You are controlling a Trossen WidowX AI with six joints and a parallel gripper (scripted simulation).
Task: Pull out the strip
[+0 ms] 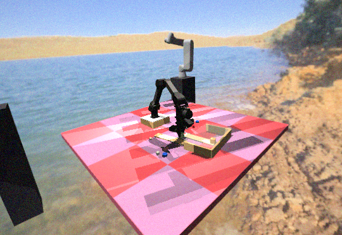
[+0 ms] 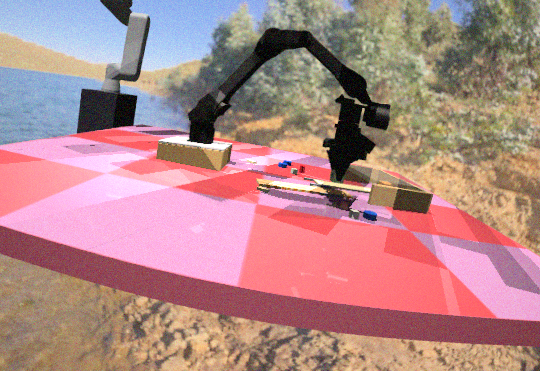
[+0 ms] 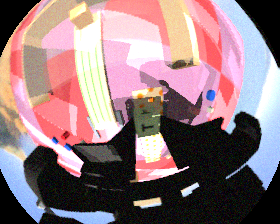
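Note:
My gripper (image 1: pixel 181 135) (image 2: pixel 339 178) (image 3: pixel 144 117) is shut on the labelled cube (image 3: pixel 145 113), a small greenish-tan block with a dark label that shows between the fingers in the wrist view. The gripper is low, just above the table (image 1: pixel 104 165) (image 2: pixel 125 215), at the open side of the tan tray (image 1: pixel 207 151) (image 2: pixel 400 198). A long tan strip (image 1: pixel 164 137) (image 2: pixel 287 186) lies on the table, drawn out from the tray. A second strip (image 1: pixel 199 139) (image 2: pixel 347 186) lies inside the tray. Pale strips (image 3: pixel 91 90) show to the left in the wrist view. In the top and exterior views the fingers hide the cube.
A pale small cube (image 1: pixel 157 152) (image 2: pixel 354 212) and a blue disc (image 1: pixel 164 154) (image 2: pixel 370 214) lie in front of the tray. More blue pieces (image 2: pixel 285 163) and a red one (image 2: pixel 302 168) lie behind. My arm's tan base block (image 1: pixel 155 121) (image 2: pixel 194 153) and a grey arm on a black pedestal (image 1: pixel 185 88) (image 2: pixel 106 110) stand at the back.

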